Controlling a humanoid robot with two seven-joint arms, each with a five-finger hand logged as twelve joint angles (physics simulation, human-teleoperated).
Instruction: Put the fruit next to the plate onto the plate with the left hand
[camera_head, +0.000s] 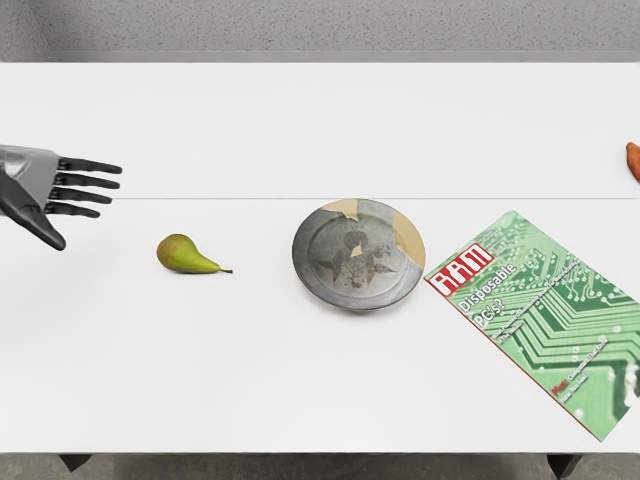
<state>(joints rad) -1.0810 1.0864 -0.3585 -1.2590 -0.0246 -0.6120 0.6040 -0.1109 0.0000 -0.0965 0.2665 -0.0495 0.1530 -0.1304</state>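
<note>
The grey-and-black left hand (60, 195) hovers with fingers spread, holding nothing, up and left of the green-brown pear (182, 254), which lies on its side on the white table (300, 390) left of the round grey metal plate (357, 256). I'd come down over the fat end, not the stem. Its arm is cut off by the frame, same as the orange thing (632, 160) at the far right.

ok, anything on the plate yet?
Nothing on the plate: only its mottled surface shows. The pear lies on the table left of it, apart. The table beneath the plate is bare.
</note>
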